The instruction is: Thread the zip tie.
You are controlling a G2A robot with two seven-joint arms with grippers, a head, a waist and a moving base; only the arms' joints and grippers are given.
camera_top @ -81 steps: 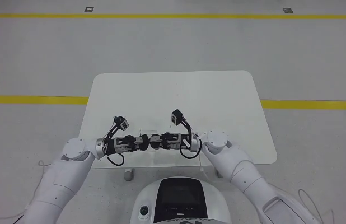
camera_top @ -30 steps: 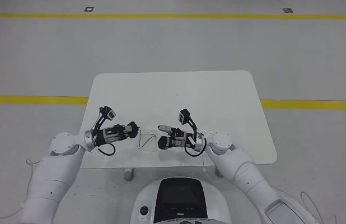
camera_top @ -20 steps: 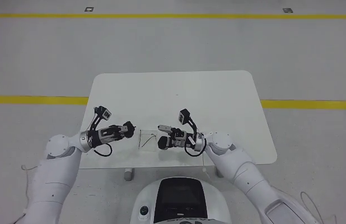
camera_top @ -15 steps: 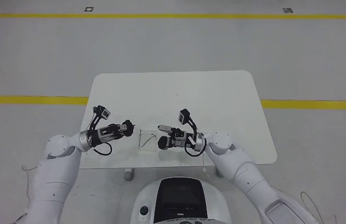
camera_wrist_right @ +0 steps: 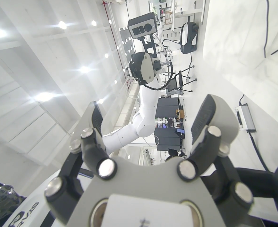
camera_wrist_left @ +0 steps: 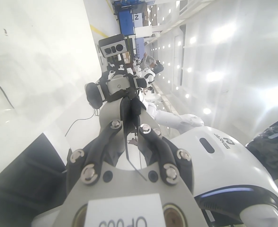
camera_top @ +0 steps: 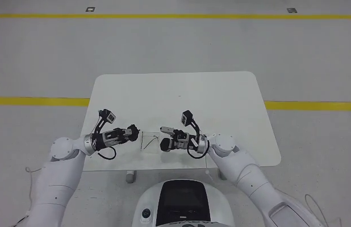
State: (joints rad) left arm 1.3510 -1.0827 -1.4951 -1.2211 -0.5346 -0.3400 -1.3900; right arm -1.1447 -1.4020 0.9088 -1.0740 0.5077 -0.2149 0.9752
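Over on the left, the left hand [camera_top: 132,131] hovers above the near part of the white bench [camera_top: 221,96], its fingers [camera_wrist_left: 127,109] pressed together. A thin dark strand [camera_wrist_left: 137,170] runs from between them back toward the palm. Whether that is a piece of a tie I cannot tell. The hand points right, toward the middle, which suits a reach for the tie there.

Just to its right, the black zip tie [camera_top: 142,142] is at a clear square holder on the bench, between the two hands and touched by neither. From the top it shows as two nearly straight strands, so the tail may not yet be through the head, though the strap is too thin to be sure. There in the gap, it can be reached from either side.

Farther right, the right hand [camera_top: 163,138] faces left toward the tie, with its fingers spread wide and nothing between them. That wide, empty stance reads as readiness to pinch the end nearest it.
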